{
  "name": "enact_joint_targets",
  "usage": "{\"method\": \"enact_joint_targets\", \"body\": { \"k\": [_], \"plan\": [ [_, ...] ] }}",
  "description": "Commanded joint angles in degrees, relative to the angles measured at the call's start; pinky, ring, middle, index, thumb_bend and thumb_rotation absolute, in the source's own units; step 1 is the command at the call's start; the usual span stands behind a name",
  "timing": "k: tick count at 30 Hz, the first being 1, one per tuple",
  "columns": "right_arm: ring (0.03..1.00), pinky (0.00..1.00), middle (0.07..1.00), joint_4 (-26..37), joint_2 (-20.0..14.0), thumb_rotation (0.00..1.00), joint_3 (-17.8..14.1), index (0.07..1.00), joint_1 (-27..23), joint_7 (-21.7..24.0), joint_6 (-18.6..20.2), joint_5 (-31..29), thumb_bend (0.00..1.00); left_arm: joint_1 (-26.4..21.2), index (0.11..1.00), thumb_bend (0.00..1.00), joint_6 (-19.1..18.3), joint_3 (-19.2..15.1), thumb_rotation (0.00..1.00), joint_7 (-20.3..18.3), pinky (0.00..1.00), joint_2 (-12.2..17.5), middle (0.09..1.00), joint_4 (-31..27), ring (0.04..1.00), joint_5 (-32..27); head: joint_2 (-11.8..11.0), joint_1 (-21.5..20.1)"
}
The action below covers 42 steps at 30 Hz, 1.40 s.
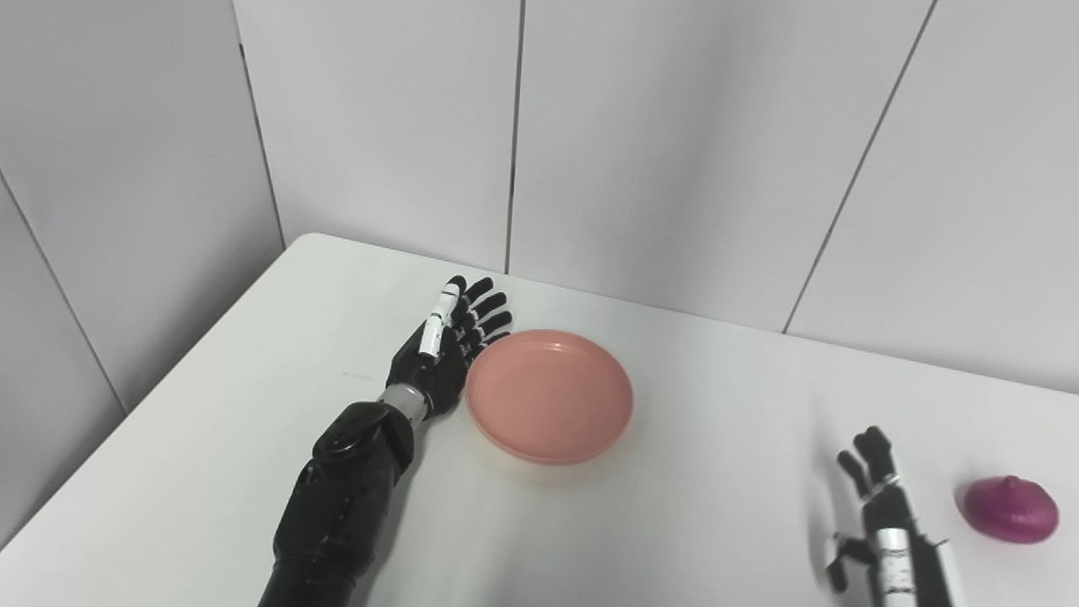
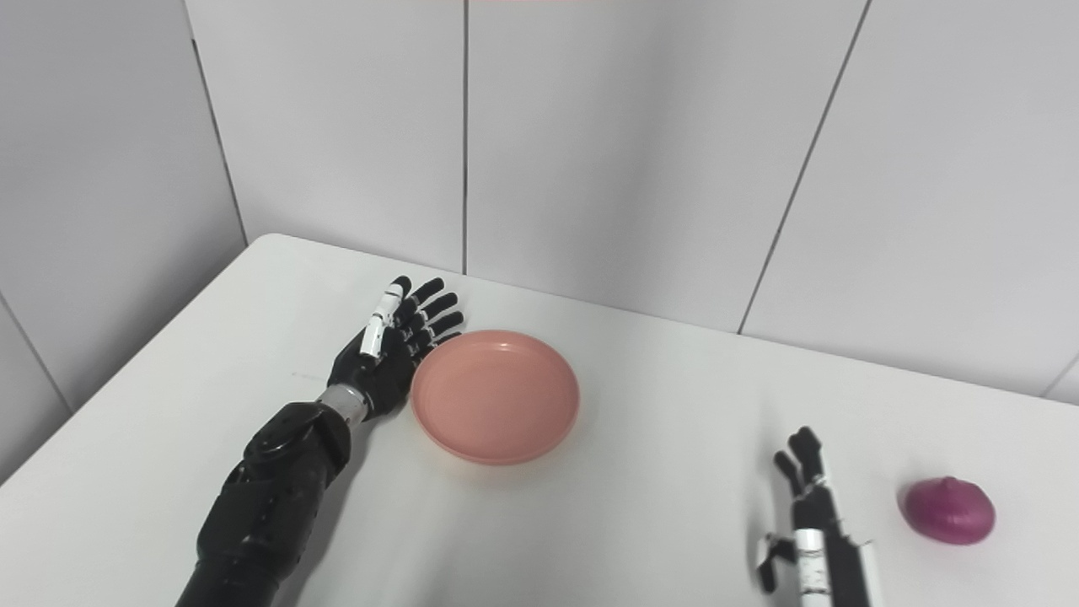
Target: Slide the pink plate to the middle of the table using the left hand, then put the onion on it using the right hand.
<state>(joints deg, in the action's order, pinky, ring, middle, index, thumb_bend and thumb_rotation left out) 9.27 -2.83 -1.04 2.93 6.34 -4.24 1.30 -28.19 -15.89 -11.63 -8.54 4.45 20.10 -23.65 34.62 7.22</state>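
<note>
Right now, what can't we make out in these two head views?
- Right hand: wrist and forearm cut off by the bottom edge in both views.
- Left hand against the pink plate: palm side is turned up and toward the plate, but actual rim contact is hidden.
- Onion: underside hidden against the table.
</note>
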Motion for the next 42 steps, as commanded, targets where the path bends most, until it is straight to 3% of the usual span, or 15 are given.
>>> {"method": "enact_joint_targets", "body": {
  "k": [1, 12, 13, 14, 15, 17, 32, 42],
  "plan": [
    [0.960, 0.00, 0.983, 1.1, 0.3, 1.00, 0.1, 0.994, 0.6, -1.1, 2.7, 0.5, 0.18, -0.8, 0.908, 0.42, -1.5, 0.6, 1.00, 0.8, 0.89, -1.2, 0.924, -2.0, 0.913, -0.1, 0.2, -0.3],
    [0.935, 0.00, 0.958, 2.3, 1.8, 1.00, 1.9, 0.974, 0.4, -3.5, 4.5, 2.8, 0.23, 1.3, 0.917, 0.43, -3.6, 3.3, 1.00, 2.6, 0.90, -5.4, 0.931, -7.5, 0.924, 1.6, 2.6, -7.3],
    [0.934, 0.46, 0.959, 2.4, 2.0, 1.00, 2.1, 0.973, 0.4, -3.8, 4.8, 3.2, 0.25, 1.6, 0.919, 0.44, -3.5, 3.8, 1.00, 2.5, 0.90, -5.7, 0.932, -8.1, 0.923, 1.9, 2.8, -7.9],
    [0.932, 0.74, 0.958, 2.5, 2.2, 1.00, 2.3, 0.973, 0.3, -4.1, 5.1, 3.7, 0.26, 2.0, 0.921, 0.44, -3.1, 4.4, 1.00, 2.4, 0.90, -5.9, 0.934, -8.5, 0.923, 2.3, 3.1, -8.7],
    [0.931, 0.84, 0.958, 2.8, 2.5, 1.00, 2.6, 0.972, 0.3, -4.3, 5.6, 4.4, 0.26, 2.3, 0.922, 0.44, -2.7, 4.8, 1.00, 2.3, 0.90, -6.0, 0.934, -9.1, 0.923, 2.5, 3.4, -10.1],
    [0.935, 0.95, 0.963, 3.0, 3.0, 1.00, 3.0, 0.979, 0.3, -4.7, 6.2, 4.9, 0.23, 2.9, 0.918, 0.45, -2.3, 5.4, 1.00, 2.2, 0.89, -6.4, 0.929, -10.0, 0.916, 2.8, 3.6, -11.3],
    [0.934, 0.99, 0.954, 2.1, 4.7, 1.00, 4.3, 0.970, -0.5, -6.8, 6.6, 6.1, 0.30, 7.6, 0.929, 0.45, -2.9, 9.6, 1.00, 0.7, 0.90, -8.2, 0.938, -13.8, 0.923, 3.3, 5.3, -17.2],
    [0.926, 0.97, 0.945, 1.8, 4.9, 1.00, 4.4, 0.961, -0.5, -7.7, 6.3, 6.9, 0.31, 8.8, 0.930, 0.45, -2.7, 9.9, 1.00, 0.8, 0.91, -8.5, 0.937, -14.4, 0.923, 3.1, 5.5, -18.7]
  ]
}}
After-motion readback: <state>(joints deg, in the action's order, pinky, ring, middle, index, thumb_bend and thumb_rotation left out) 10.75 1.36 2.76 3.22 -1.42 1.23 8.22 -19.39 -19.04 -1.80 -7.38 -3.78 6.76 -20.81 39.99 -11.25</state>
